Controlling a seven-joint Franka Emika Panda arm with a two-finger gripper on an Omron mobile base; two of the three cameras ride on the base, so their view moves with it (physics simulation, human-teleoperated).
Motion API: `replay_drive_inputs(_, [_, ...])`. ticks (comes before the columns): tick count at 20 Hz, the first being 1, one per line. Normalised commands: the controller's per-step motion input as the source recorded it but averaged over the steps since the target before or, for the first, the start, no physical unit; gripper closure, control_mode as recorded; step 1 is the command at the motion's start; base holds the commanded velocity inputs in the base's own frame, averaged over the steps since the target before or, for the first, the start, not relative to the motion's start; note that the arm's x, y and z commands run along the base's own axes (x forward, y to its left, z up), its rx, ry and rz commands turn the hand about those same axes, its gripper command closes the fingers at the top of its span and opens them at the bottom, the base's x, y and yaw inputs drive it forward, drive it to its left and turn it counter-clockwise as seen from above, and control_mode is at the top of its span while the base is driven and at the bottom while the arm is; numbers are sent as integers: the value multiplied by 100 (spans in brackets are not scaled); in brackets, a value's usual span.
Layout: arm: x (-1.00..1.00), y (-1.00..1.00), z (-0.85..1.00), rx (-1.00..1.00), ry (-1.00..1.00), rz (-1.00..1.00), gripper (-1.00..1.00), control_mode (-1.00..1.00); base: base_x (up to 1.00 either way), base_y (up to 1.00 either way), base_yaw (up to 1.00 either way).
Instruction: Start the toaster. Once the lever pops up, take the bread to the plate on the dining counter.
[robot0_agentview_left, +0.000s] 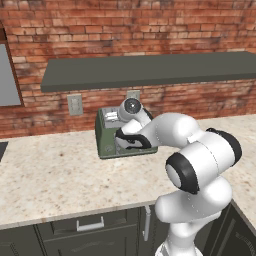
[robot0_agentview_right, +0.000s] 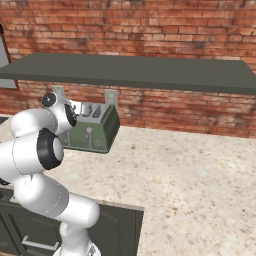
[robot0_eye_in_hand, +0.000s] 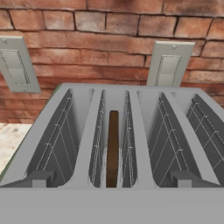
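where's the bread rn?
In the hand view the bread stands on edge in the second slot from the left of the toaster, sunk between the wire guides, below the brick wall with its two wall plates.

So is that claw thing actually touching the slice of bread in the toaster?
Apart. In the hand view the open gripper has its fingertips spread wide, one either side, and the bread sits untouched in its slot of the toaster.

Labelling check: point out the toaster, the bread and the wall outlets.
toaster (robot0_agentview_right: 98, 134): right base view, green front panel.
bread (robot0_eye_in_hand: 113, 148): hand view, top edge of the slice in the second slot from the left.
wall outlets (robot0_eye_in_hand: 168, 65): hand view, face of the right-hand plate.
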Motion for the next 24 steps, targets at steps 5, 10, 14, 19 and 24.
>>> replay_drive_inputs(5, [0, 0, 0, 0, 0, 0, -100, -100, 0, 0, 0])
replay_drive_inputs(10, [0, 0, 0, 0, 0, 0, -100, -100, 0, 0, 0])
replay_drive_inputs(14, [0, 0, 0, 0, 0, 0, -100, -100, 0, 0, 0])
replay_drive_inputs(19, [0, 0, 0, 0, 0, 0, -100, -100, 0, 0, 0])
replay_drive_inputs(24, [0, 0, 0, 0, 0, 0, -100, -100, 0, 0, 0])
